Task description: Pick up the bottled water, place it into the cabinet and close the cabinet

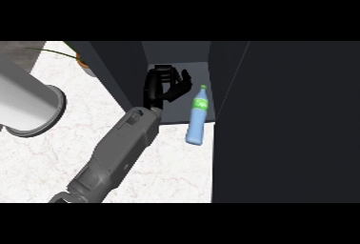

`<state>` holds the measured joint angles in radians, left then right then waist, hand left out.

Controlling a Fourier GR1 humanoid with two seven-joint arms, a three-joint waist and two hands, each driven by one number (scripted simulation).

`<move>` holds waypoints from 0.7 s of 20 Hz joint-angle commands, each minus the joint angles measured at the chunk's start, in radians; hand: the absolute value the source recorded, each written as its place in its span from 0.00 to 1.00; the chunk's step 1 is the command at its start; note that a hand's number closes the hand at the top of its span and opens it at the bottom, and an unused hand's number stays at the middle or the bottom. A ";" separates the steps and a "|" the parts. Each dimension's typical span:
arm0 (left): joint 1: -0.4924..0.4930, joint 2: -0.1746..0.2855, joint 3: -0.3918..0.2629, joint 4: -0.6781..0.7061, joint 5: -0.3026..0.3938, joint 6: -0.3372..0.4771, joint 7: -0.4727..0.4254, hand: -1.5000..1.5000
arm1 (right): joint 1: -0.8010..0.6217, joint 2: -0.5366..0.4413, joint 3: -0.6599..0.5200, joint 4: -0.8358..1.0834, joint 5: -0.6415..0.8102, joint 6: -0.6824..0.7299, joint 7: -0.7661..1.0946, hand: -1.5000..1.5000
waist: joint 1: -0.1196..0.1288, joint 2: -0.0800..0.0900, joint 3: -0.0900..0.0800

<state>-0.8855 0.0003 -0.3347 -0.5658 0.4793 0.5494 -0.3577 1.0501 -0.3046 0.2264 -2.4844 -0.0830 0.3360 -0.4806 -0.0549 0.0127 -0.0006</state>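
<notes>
Standing in front of the cabinet [175,53] mouth, the bottled water [197,119] is not yet delivered; the left hand [160,89] hovers beside it, fingers [184,81] loosely spread, gripping nothing, door [295,119] open.

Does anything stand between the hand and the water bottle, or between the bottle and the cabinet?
Nothing visible does. The left hand is open just left of the bottled water, which stands at the mouth of the open cabinet.

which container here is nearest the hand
The clear blue plastic water bottle with a green label, just right of the black left hand; the big white cylinder sits far left.
</notes>
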 commanded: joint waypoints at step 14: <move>-0.226 0.031 0.019 0.412 -0.124 0.285 -0.047 0.00 | 0.004 -0.017 -0.047 -0.037 -0.091 0.074 -0.024 0.00 | -0.034 0.016 -0.001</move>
<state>-1.0883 0.0198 -0.3356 -0.2057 0.3589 0.8112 -0.3814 1.0376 -0.3131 0.1883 -2.4671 -0.1037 0.3891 -0.5079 -0.0776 0.0277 -0.0007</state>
